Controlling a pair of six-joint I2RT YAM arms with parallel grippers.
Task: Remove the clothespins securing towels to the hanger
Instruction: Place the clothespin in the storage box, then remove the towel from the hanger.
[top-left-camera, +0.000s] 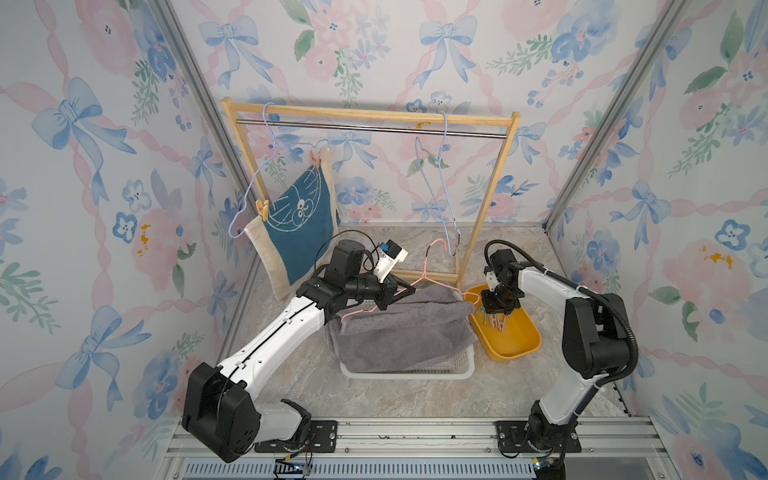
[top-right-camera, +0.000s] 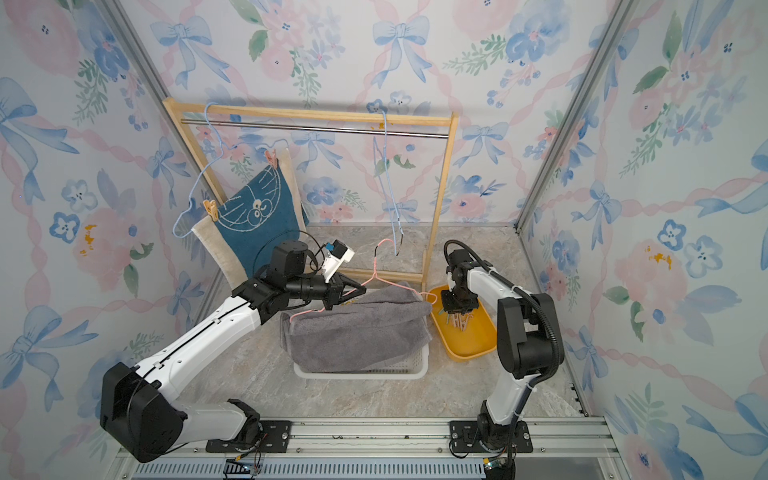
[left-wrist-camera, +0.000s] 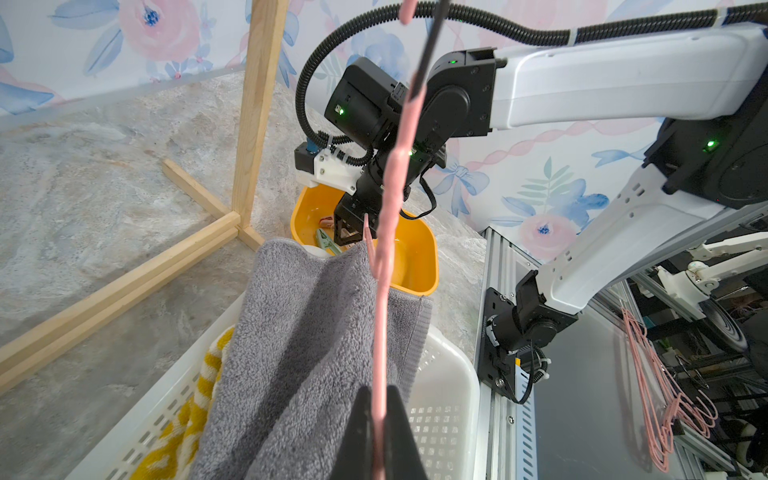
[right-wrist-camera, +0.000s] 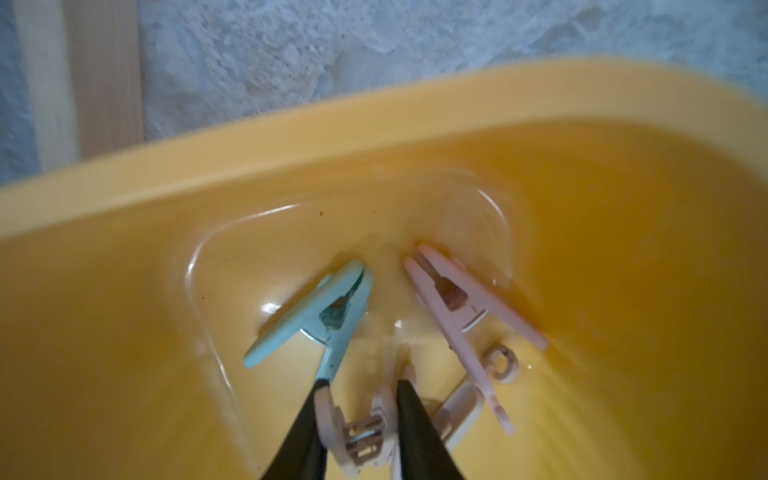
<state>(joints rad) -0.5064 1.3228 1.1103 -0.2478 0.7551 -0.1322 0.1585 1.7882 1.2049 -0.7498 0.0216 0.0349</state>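
Note:
My left gripper (top-left-camera: 409, 289) (left-wrist-camera: 377, 390) is shut on the wire of a pink hanger (left-wrist-camera: 390, 232), with the grey towel (top-left-camera: 403, 328) draped from it over the white basket (top-left-camera: 415, 372). A yellow-and-white striped towel (left-wrist-camera: 187, 424) lies in the basket. My right gripper (top-left-camera: 498, 318) (right-wrist-camera: 362, 383) reaches down into the yellow bin (top-left-camera: 519, 336), and a pale pink clothespin (right-wrist-camera: 361, 432) sits between its fingers, touching both. A green clothespin (right-wrist-camera: 328, 311) and a pink clothespin (right-wrist-camera: 461, 303) lie on the bin floor. Two peach clothespins (top-left-camera: 316, 159) (top-left-camera: 262, 209) pin the dark blue towel (top-left-camera: 299, 224) to a blue hanger (top-left-camera: 249, 187).
The wooden rack (top-left-camera: 374, 114) with a metal rod stands at the back, its foot rail close to the bin and basket. An empty blue hanger (top-left-camera: 444, 166) hangs at the rack's right end. Floral walls close in both sides.

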